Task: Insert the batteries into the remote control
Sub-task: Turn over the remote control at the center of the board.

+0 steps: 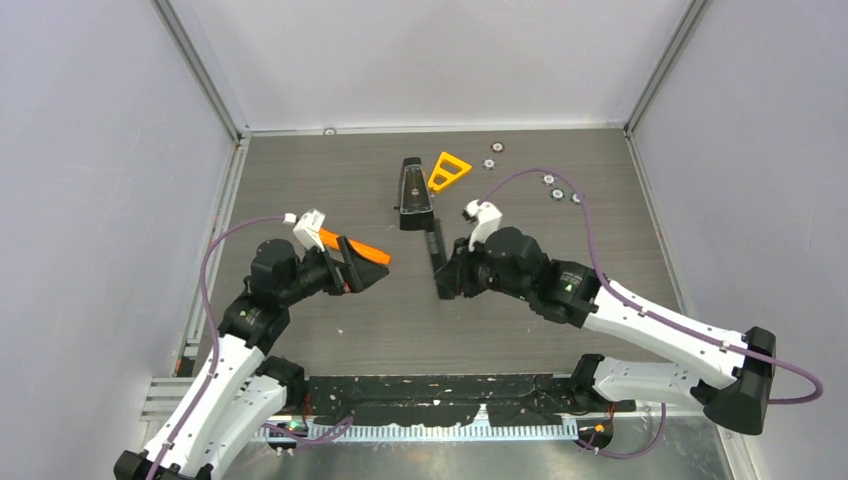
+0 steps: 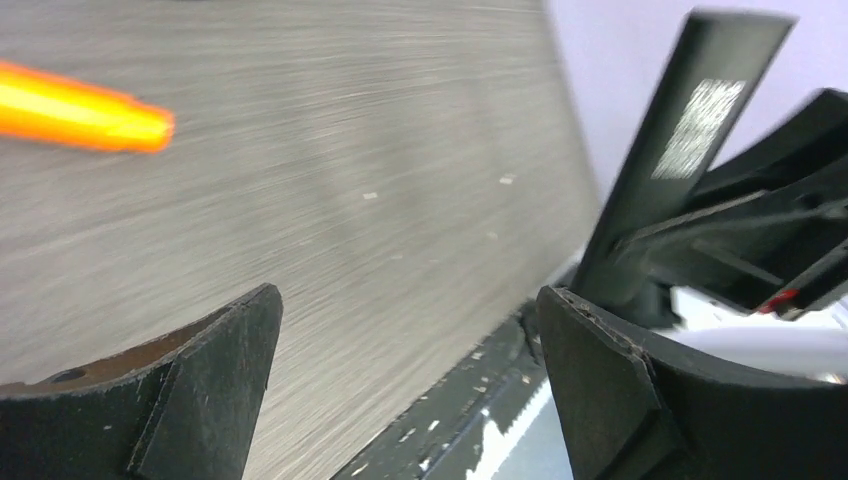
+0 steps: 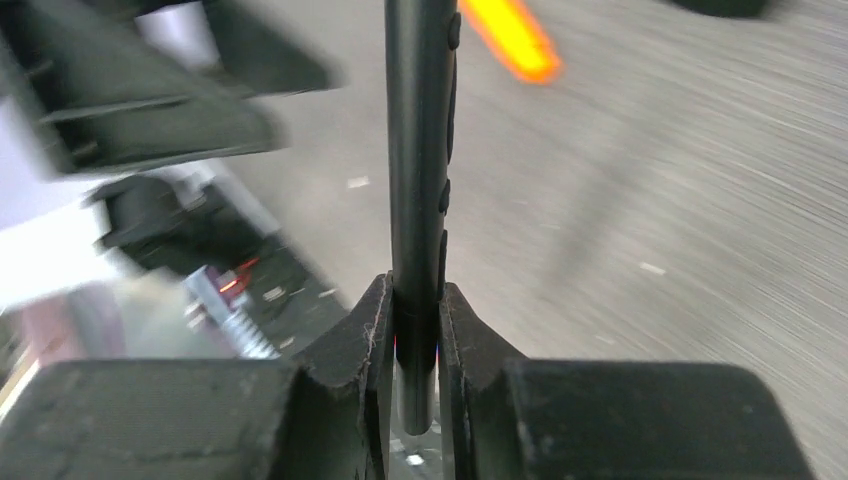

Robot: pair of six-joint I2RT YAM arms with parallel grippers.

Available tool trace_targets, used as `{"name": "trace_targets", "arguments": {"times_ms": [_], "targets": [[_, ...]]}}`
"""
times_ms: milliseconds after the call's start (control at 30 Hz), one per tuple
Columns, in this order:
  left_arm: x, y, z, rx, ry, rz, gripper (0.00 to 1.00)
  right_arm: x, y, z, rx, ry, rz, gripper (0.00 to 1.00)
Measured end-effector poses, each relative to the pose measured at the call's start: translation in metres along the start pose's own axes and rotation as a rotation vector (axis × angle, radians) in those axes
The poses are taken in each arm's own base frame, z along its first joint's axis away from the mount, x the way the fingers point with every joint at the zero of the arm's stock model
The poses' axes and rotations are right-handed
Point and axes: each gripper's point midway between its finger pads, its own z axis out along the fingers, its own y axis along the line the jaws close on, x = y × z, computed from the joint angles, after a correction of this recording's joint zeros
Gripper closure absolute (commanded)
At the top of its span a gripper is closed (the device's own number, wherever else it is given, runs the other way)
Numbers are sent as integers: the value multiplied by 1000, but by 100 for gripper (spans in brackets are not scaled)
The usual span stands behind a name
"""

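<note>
The remote control (image 1: pixel 438 258) is a slim black bar held on edge above the table, and my right gripper (image 1: pixel 447 272) is shut on its lower end. Seen from the right wrist, the remote control (image 3: pixel 420 150) runs straight up from between the right gripper's (image 3: pixel 415 312) pads, side buttons showing. My left gripper (image 1: pixel 368 268) stands open and empty to the remote's left. From the left wrist, the left gripper (image 2: pixel 410 330) has only table between its fingers, with the remote control (image 2: pixel 690 150) at upper right, its label showing. The batteries are out of view.
An orange pry tool (image 1: pixel 355 246) lies by the left gripper. A tapered black case (image 1: pixel 413 190) and an orange triangle (image 1: pixel 448 170) sit at the back centre. Several silver discs (image 1: pixel 557 193) lie at the back right. White walls surround the table.
</note>
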Motion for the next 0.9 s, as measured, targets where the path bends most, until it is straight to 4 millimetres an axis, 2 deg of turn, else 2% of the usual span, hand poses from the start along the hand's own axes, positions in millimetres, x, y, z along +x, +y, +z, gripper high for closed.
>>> {"name": "trace_targets", "arguments": {"times_ms": [133,267,367,467,533,667,800,900], "targets": [[7,44,-6,-240,-11,-58,4,-3,-92,-19,403,-26,100,95],[13,69,-18,-383,-23,-77,4,5,-180,-53,790,-25,138,95],[13,77,-25,-438,-32,-81,4,13,-226,-66,996,16,130,95],[11,78,-30,-470,-37,-77,3,32,-266,-68,1168,125,88,95],[9,78,-32,-484,-41,-71,3,48,-286,-66,1246,216,45,95],[10,81,-35,-501,-37,-69,2,67,-307,-61,1328,344,-18,93],[13,83,-37,-515,-28,-74,1,68,-312,-52,1325,382,-37,82],[14,84,-37,-521,-24,-77,0,64,-312,-44,1308,379,-37,78]]}}
